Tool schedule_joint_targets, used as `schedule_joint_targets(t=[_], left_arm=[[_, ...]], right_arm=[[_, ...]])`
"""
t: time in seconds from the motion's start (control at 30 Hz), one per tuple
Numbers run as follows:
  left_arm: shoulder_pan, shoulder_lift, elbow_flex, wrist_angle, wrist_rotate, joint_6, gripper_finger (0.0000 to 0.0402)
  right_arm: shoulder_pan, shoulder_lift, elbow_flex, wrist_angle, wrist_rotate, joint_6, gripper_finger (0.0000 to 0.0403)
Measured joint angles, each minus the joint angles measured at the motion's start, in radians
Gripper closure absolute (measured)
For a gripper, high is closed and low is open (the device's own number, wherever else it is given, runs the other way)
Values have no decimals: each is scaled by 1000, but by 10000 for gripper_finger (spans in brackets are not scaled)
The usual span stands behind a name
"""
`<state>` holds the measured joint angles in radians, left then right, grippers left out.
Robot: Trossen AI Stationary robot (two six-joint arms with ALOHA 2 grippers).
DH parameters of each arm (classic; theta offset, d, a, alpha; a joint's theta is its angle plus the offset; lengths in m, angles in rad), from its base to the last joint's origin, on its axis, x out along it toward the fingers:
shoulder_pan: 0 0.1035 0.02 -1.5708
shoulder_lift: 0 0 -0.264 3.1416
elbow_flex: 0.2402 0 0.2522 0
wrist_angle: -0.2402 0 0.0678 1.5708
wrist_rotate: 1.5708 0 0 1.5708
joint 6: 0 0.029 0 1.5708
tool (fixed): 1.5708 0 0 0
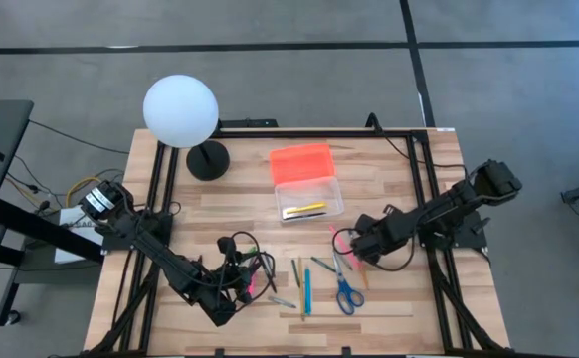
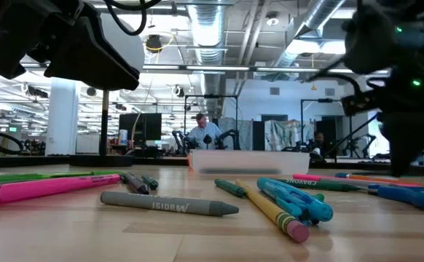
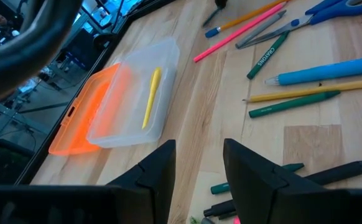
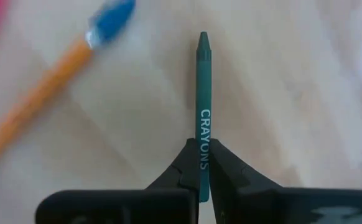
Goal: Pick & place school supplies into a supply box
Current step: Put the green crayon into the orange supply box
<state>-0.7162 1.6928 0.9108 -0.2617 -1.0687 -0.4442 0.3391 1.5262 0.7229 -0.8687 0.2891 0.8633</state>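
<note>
Bench [image 1: 389, 189]: a slatted wooden top is carrying everything, with a white globe lamp [image 1: 180, 111] standing at its far left corner.
Supply box [image 1: 309, 199]: the clear tray is sitting open mid-bench with its orange lid [image 1: 301, 159] lying flat just behind it, touching.
Progress: one yellow pencil [image 3: 151, 96] is lying inside the box, with what looks like a darker piece beside it; by that count the job is barely started.
Remaining supplies: a dozen or more pens, pencils and crayons are still lying loose near the front edge, among them blue-handled scissors [image 1: 347, 290] and a grey crayon [image 2: 168, 204].
Right hand [image 4: 199, 163]: it is clenching on a green crayon [image 4: 203, 93] marked CRAYONS, down at the bench right of the scissors, so this looks like the pick step.
Left hand [image 3: 198, 167]: it is hanging released and empty over the front left pile.
</note>
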Motion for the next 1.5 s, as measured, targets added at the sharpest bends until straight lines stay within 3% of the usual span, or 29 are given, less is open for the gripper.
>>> schedule_joint_targets(t=[0.3, 0.57, 0.7, 0.93, 1.17, 1.5], left_arm=[[0, 0, 0, -51, 0, -47, 272], [0, 0, 0, -57, 0, -51, 272], [0, 0, 0, -58, 0, -51, 272], [0, 0, 0, -58, 0, -51, 272], [0, 0, 0, -63, 0, -52, 272], [0, 0, 0, -64, 0, -55, 272]], right_arm=[[1, -4, 98, -154, 122, 14, 402], [-26, -6, 204, -136, 268, -108, 402], [-64, -6, 239, -58, 305, -243, 402], [-165, -1, 243, 195, 278, -581, 402], [-262, 64, 245, 398, 177, -880, 401], [-340, 200, 244, 458, 156, -953, 393]])
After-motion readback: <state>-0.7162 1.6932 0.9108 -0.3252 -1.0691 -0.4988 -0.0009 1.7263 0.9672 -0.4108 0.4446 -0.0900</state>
